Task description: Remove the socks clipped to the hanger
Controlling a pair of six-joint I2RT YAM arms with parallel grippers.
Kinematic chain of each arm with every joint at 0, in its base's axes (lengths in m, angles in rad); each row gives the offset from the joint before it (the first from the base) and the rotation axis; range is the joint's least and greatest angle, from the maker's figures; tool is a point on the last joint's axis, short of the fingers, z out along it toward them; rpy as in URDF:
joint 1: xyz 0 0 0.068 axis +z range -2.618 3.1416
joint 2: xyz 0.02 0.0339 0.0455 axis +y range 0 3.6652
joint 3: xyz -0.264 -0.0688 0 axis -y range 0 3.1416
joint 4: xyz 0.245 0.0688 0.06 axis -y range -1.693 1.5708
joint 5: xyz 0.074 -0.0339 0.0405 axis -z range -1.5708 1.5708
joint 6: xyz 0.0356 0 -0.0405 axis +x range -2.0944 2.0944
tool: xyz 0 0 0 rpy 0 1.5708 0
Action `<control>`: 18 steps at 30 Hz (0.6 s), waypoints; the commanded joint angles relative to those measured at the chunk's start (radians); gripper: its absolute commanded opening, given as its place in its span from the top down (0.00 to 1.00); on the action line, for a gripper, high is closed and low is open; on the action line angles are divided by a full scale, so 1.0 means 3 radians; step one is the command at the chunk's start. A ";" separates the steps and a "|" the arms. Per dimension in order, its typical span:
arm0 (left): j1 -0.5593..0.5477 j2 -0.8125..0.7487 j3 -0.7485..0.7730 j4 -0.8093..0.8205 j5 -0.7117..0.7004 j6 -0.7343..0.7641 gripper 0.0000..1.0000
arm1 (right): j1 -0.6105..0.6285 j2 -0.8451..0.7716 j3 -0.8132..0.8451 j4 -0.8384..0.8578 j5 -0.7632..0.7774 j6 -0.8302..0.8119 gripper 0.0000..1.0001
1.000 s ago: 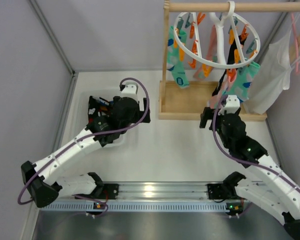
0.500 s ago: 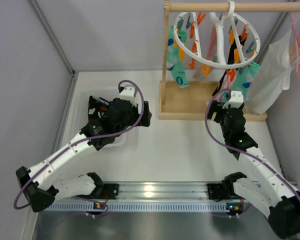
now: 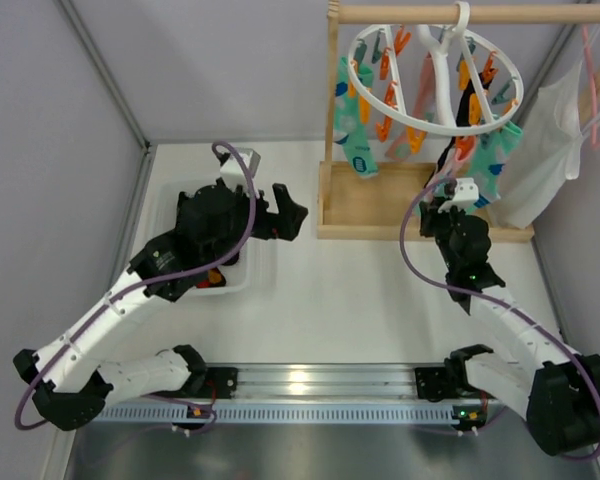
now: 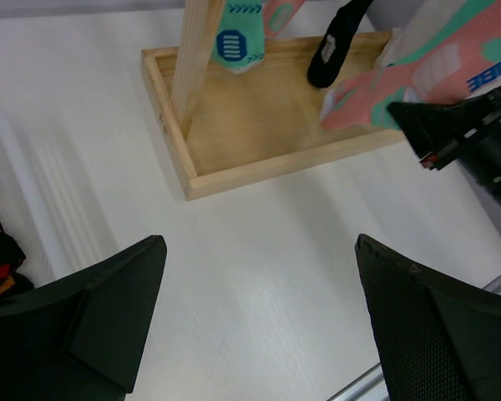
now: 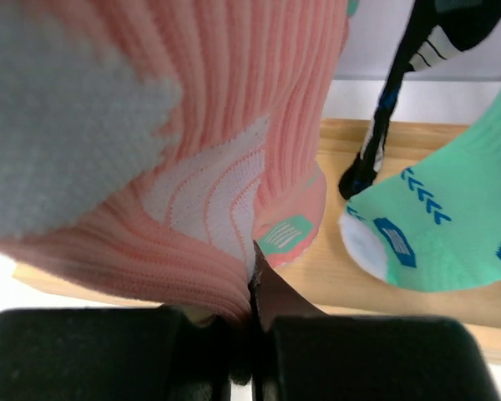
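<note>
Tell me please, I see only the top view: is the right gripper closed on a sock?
Observer: Yes. In the right wrist view the right gripper is shut on the pink sock, with the fabric pinched in it.
Operator: And the left gripper, does it hold anything?
Observer: No. The left wrist view shows the left gripper open above the bare table, with nothing in it.
</note>
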 commanded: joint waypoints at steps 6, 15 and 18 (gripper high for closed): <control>-0.0189 0.0431 0.1376 0.0127 0.0367 0.0186 0.02 | 0.0371 -0.0597 0.0038 -0.0221 -0.0047 0.0088 1.00; -0.0849 0.1469 0.2761 0.0122 -0.0110 0.0565 0.02 | 0.0944 -0.0756 0.0125 -0.0728 0.0082 0.0165 1.00; -0.0850 0.1888 0.3079 0.0122 0.0095 0.0534 0.02 | 0.0975 -0.0853 0.0104 -0.0804 0.0015 0.0256 1.00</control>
